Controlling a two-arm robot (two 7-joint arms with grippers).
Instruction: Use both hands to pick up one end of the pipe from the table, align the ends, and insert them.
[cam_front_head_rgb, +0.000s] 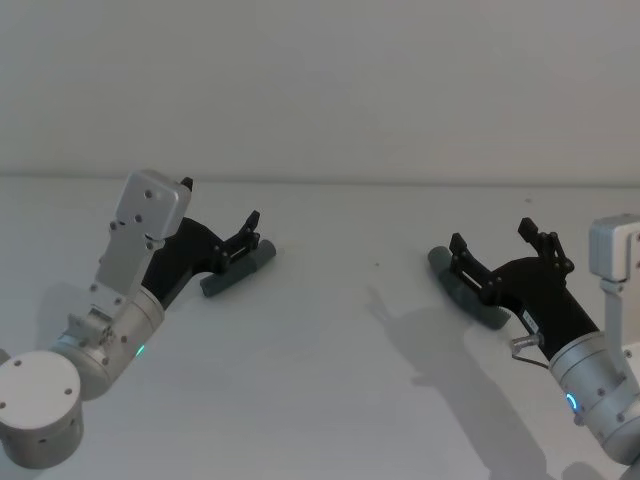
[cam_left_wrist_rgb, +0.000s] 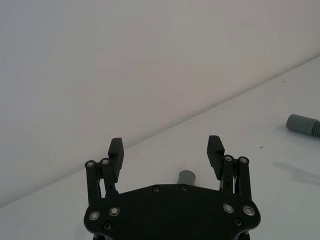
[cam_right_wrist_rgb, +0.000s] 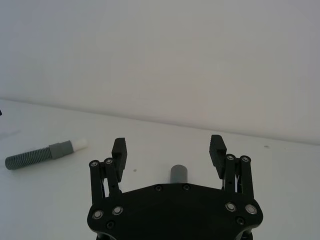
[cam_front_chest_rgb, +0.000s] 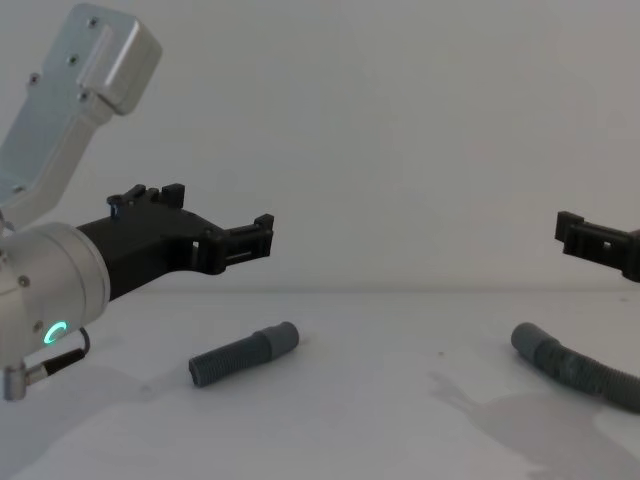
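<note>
The left pincer (cam_front_head_rgb: 218, 201) reaches forward and inward from the left side, fingers spread wide apart with the pads facing each other. From the chest it lies nearly level, tipped slightly downward. The silver left wrist (cam_front_head_rgb: 110, 345) rises from the lower left corner and shows a small green light. The right pincer (cam_front_head_rgb: 491, 233) reaches forward and inward from the lower right, its fingers likewise spread wide. The silver right wrist (cam_front_head_rgb: 590, 385) carries a blue-lit ring.

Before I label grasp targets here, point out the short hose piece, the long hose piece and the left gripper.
short hose piece (cam_front_chest_rgb: 243, 354), chest view, on its ribbed middle.
long hose piece (cam_front_chest_rgb: 578, 372), chest view, on its ribbed body.
left gripper (cam_left_wrist_rgb: 166, 145), left wrist view, midway between its open fingertips.
</note>
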